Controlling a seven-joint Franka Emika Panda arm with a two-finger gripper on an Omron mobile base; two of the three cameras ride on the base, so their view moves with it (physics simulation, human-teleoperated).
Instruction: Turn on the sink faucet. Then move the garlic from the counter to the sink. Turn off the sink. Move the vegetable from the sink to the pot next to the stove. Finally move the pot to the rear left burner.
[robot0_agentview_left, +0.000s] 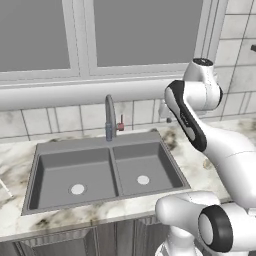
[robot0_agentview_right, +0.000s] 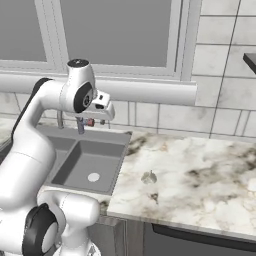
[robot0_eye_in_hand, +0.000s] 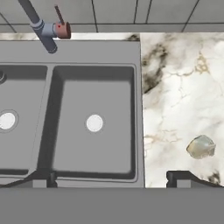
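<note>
With jaws spread high above the sink (robot0_eye_in_hand: 94, 52), the gripper (robot0_eye_in_hand: 111, 177) may overshoot the faucet (robot0_eye_in_hand: 41, 26) handle, leaving garlic (robot0_eye_in_hand: 201, 146) unwashed on the bench (robot0_eye_in_hand: 183, 87).

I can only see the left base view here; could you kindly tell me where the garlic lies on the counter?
Observer: The small pale garlic bulb lies on the marbled stone counter, right of the grey double-basin sink, apart from its rim.
Operator: Thank you. Is the hand near it?
Observer: The hand hangs above the sink's right basin edge, garlic just to its right.
Operator: Is the hand open?
Observer: Yes, its dark fingertips stand wide apart, holding nothing.
</note>
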